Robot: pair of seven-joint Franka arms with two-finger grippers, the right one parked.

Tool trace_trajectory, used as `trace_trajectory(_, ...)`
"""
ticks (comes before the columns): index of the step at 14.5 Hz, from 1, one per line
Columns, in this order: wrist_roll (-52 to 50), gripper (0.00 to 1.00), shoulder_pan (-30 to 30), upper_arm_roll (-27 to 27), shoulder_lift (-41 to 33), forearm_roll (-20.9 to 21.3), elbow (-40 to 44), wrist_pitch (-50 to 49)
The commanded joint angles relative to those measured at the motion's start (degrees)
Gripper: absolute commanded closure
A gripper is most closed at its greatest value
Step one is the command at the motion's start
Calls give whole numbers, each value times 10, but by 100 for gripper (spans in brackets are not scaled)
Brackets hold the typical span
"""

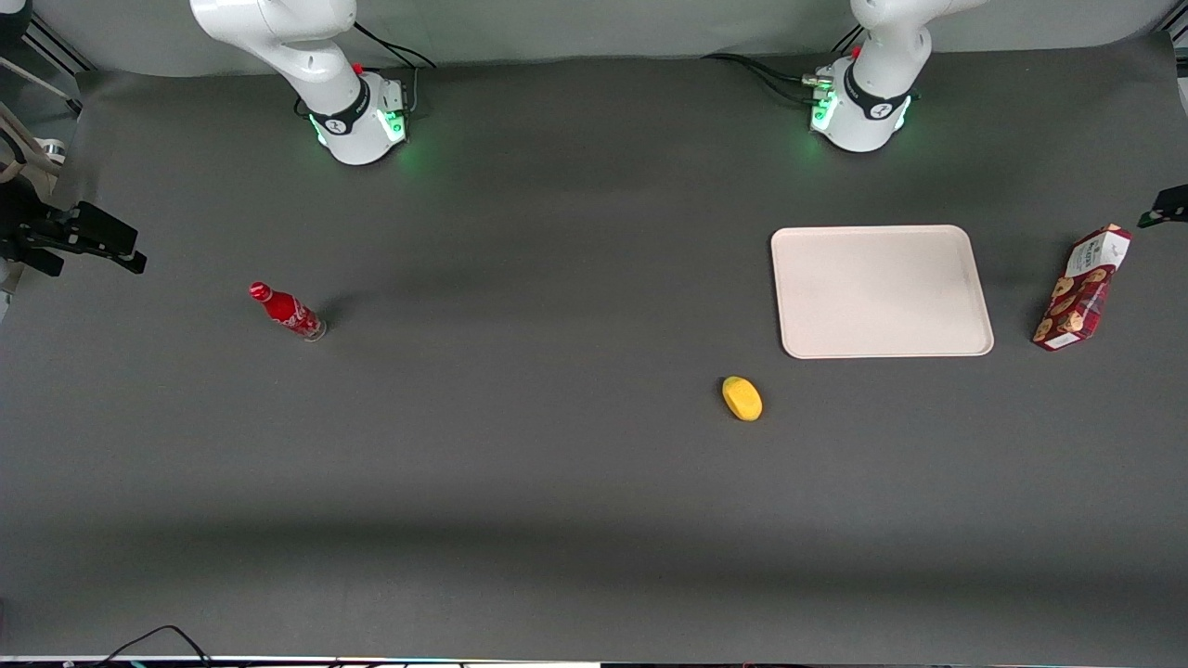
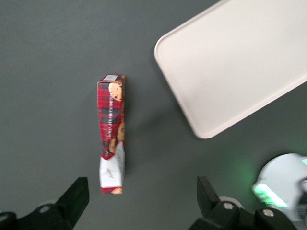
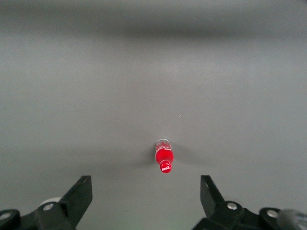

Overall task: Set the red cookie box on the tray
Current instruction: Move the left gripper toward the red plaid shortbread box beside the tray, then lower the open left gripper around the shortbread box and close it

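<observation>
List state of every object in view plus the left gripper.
red cookie box: on the table beside the tray, not gripped
tray: flat on the table, nothing on it
red bottle: upright, toward the parked arm's end
yellow fruit: loose on the table, nearer the front camera than the tray
left gripper: open, above the box

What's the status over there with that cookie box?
Gripper open, high above the table, holding nothing. Cookie box on the table beside the tray, not on it. Nothing between them.
</observation>
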Motion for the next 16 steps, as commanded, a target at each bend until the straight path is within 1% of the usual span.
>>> trace_trajectory(1,76,0,-5,39,-14,20,-139,179)
trace_trajectory(3,108,0,4,51,15,20,-178,276)
trace_trajectory(6,126,0,20,52,77,11,-187,376)
trace_trajectory(8,126,0,24,52,101,-6,-193,415)
trace_trajectory(12,127,1,24,51,132,-17,-200,457)
trace_trajectory(13,127,12,23,50,132,-18,-200,457)
trace_trajectory(15,127,48,24,50,137,-18,-200,458)
trace_trajectory(16,127,67,24,50,141,-18,-200,458)
